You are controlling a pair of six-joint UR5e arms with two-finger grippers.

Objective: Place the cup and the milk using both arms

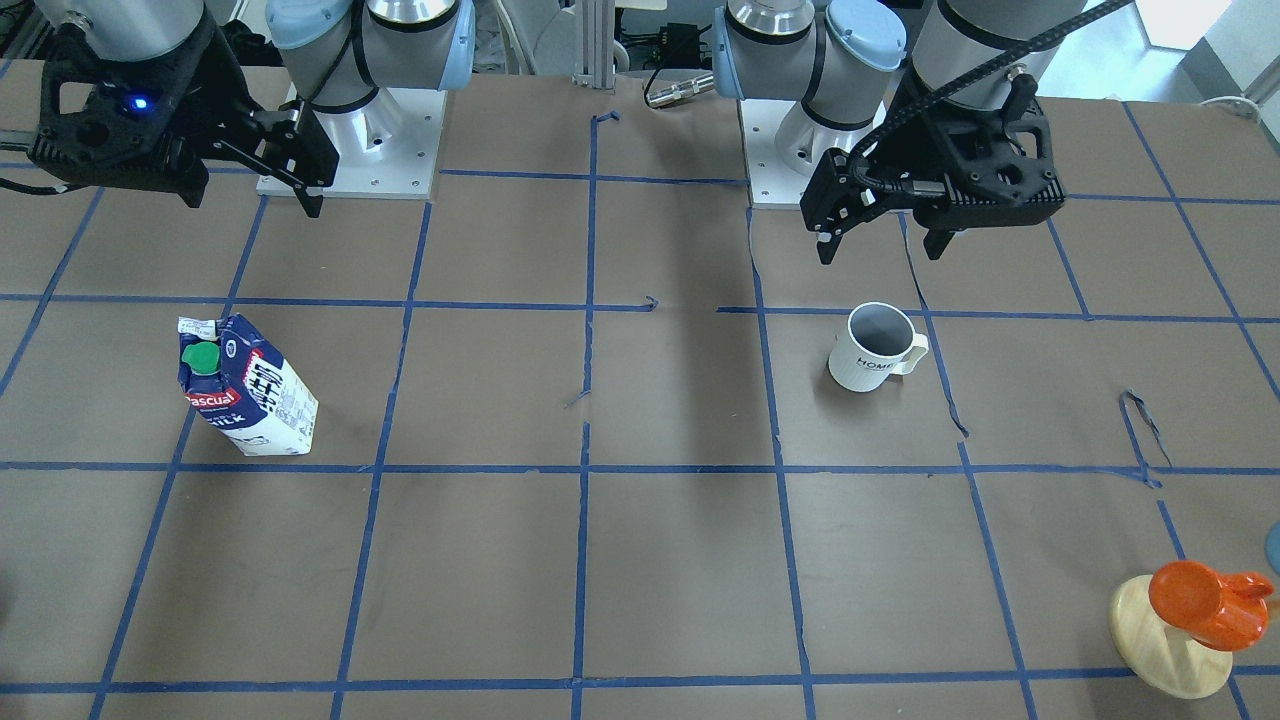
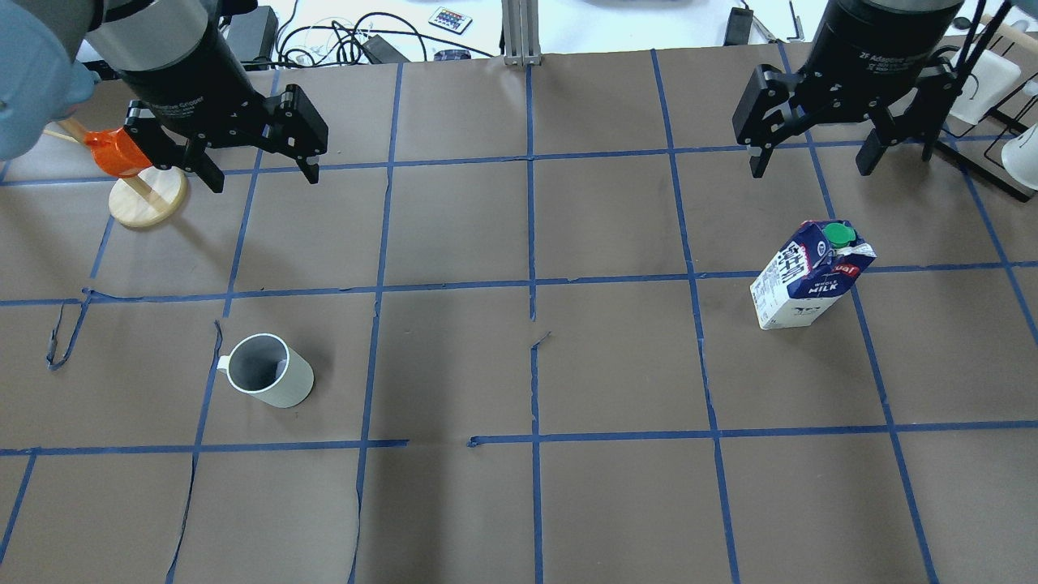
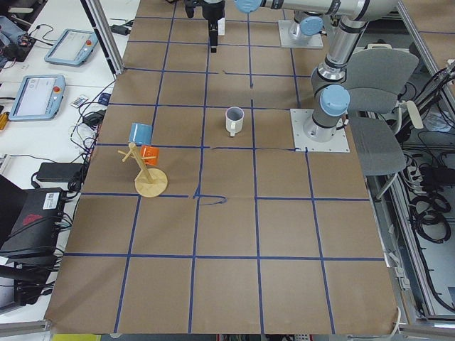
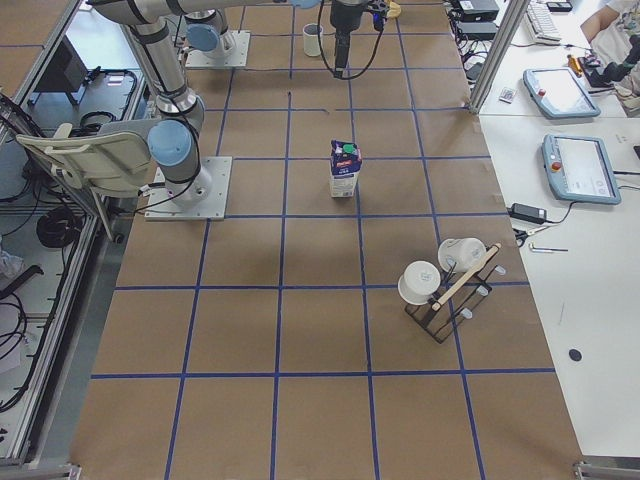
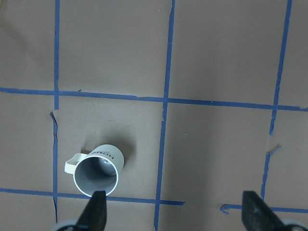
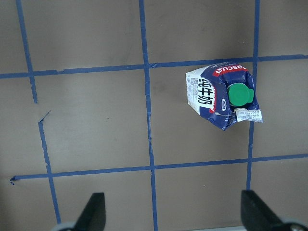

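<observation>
The white smooth cup point(image 1: 872, 350) marked "HOME" stands upright on the brown table; it also shows in the overhead view point(image 2: 272, 373) and the left wrist view point(image 5: 98, 171). My left gripper point(image 1: 880, 250) point(image 2: 264, 180) is open and empty, high above the table and farther out than the cup. The navy and white milk point(image 1: 250, 390) point(image 2: 807, 276) with its green cap stands upright, seen from above in the right wrist view point(image 6: 221, 96). My right gripper point(image 1: 255, 200) point(image 2: 811, 169) is open and empty, high above and beyond the carton.
An orange cup on a wooden disc stand point(image 2: 148, 203) point(image 1: 1200, 605) sits at the table's far edge, under my left gripper in the overhead view. A black rack with white cups point(image 4: 445, 280) stands at the far edge on the right arm's side. Blue tape lines point(image 2: 531, 284) grid the table.
</observation>
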